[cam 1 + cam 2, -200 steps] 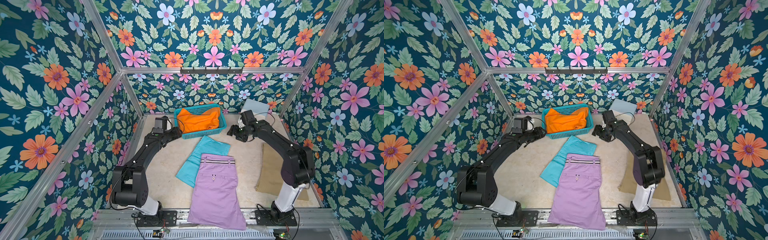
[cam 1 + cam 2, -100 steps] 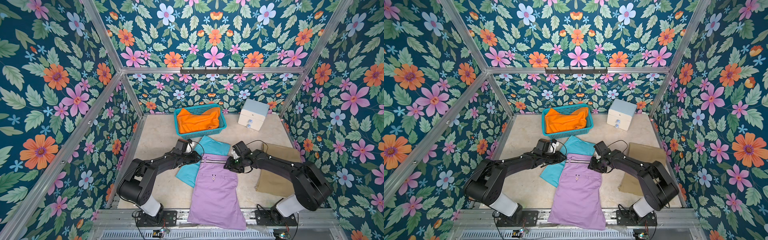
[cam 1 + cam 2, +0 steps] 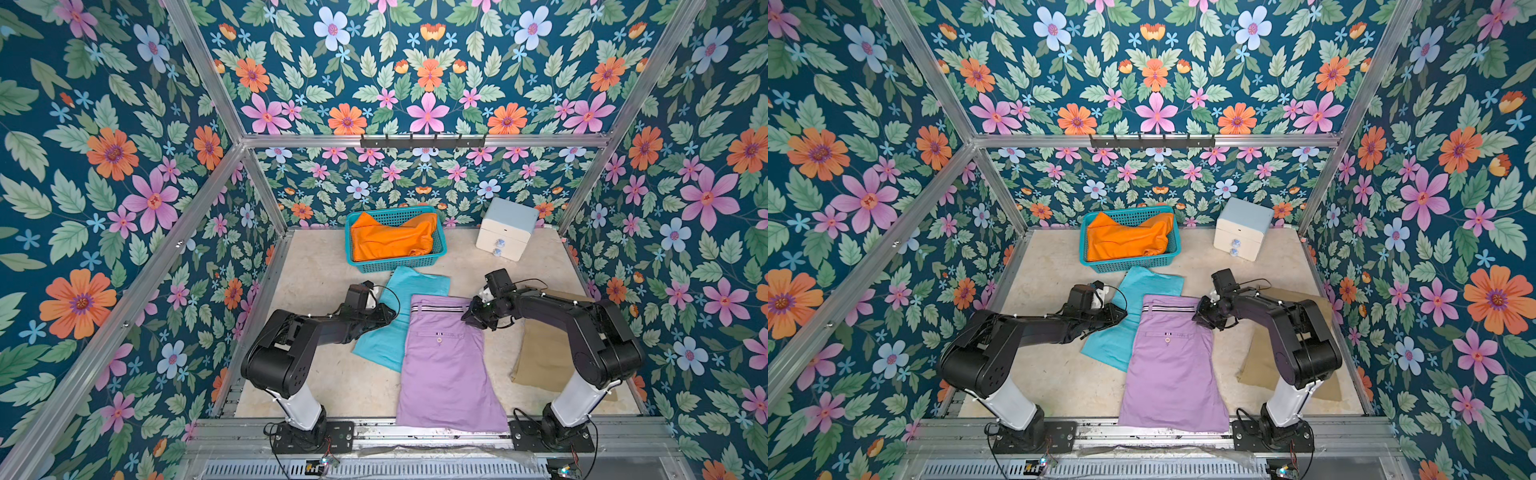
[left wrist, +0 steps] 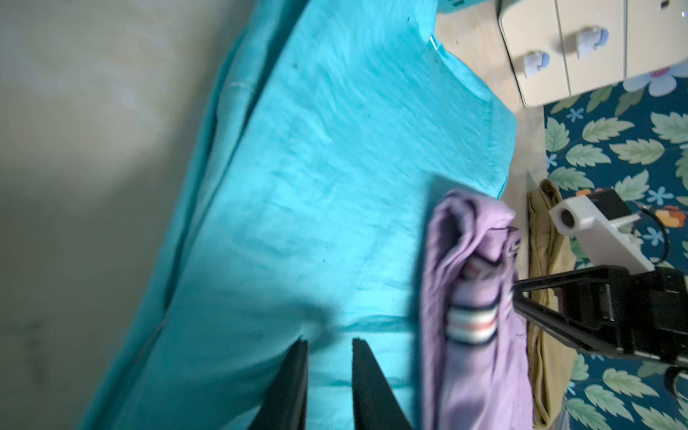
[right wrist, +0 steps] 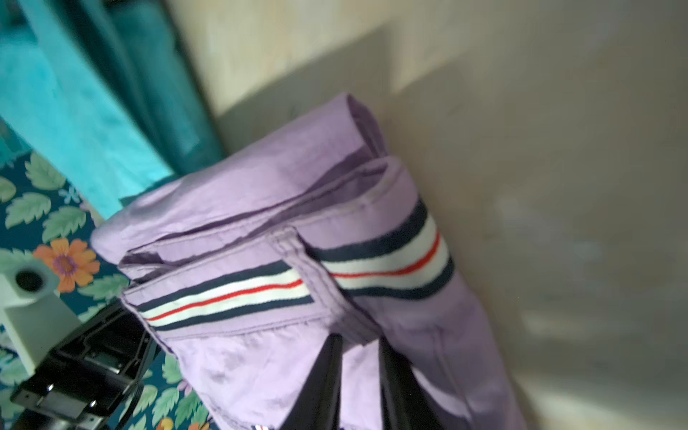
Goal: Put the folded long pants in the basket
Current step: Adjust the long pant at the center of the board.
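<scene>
While the right arm (image 3: 561,311) is covering part of the tan pants (image 3: 540,355) and the lilac pants (image 3: 444,365) are overlapping the turquoise pants (image 3: 419,282), four pants are showing: orange pants (image 3: 390,241) lying in the one basket (image 3: 399,264), three lying on the table (image 3: 324,282). Of two grippers, the right gripper (image 5: 359,342) is clamping the lilac pants. The left gripper (image 4: 329,340) is resting with fingers narrowly apart on turquoise, its grip unclear.

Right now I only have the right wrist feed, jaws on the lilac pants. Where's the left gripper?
Observer: The left gripper is resting on the turquoise pants, beside the lilac pants, not on them.
Operator: Basket empty?
Observer: No, the basket holds the orange pants.
Operator: Any other pair out?
Observer: The tan pants lie flat under the right arm.
</scene>
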Controlling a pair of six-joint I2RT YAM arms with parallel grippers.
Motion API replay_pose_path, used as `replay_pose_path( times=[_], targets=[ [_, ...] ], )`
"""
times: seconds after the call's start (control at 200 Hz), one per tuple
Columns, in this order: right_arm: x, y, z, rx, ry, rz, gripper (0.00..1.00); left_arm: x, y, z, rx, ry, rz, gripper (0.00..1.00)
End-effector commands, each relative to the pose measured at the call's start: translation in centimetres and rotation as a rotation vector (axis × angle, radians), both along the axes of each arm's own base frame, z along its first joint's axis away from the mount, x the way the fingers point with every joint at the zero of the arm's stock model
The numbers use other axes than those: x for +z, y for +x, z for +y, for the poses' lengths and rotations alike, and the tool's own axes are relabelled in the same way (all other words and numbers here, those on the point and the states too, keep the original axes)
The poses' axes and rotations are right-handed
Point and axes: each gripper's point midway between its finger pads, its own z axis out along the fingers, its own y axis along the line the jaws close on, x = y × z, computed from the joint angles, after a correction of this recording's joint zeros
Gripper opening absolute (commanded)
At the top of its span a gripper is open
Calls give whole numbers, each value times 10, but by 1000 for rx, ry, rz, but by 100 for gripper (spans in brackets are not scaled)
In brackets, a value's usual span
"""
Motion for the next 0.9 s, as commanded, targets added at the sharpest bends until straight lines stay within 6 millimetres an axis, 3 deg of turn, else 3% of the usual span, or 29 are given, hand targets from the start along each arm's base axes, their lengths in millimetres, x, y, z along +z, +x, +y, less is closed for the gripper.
replay_pose_path(
  times=[0.0,0.065,0.15,0.365,0.495,0.6,0.645,0.725,0.79,0.895],
  targets=[
    [-25,-14,-79,-83,-368,72,24,-48,-39,78,208,303,225,28],
    [-19,-6,-75,-83,-343,46,24,-40,-35,86,245,304,206,28],
    [-18,1,-51,-54,-277,38,24,-30,-32,95,280,329,187,29],
    [-13,25,36,92,-232,-9,24,-9,-28,141,409,402,166,30],
    [-1,38,76,145,-209,-57,24,24,-22,155,481,413,90,42],
    [31,42,97,187,-93,-124,32,66,-19,166,534,422,-10,55],
    [48,41,89,194,-118,-160,41,84,-17,164,535,401,-63,58],
    [73,38,48,144,-223,-223,56,114,-13,147,471,308,-163,59],
    [82,33,-1,30,-240,-224,62,137,-9,114,350,184,-259,61],
    [63,16,-94,-212,-251,-87,64,156,-11,58,167,80,-345,68]
  ],
)
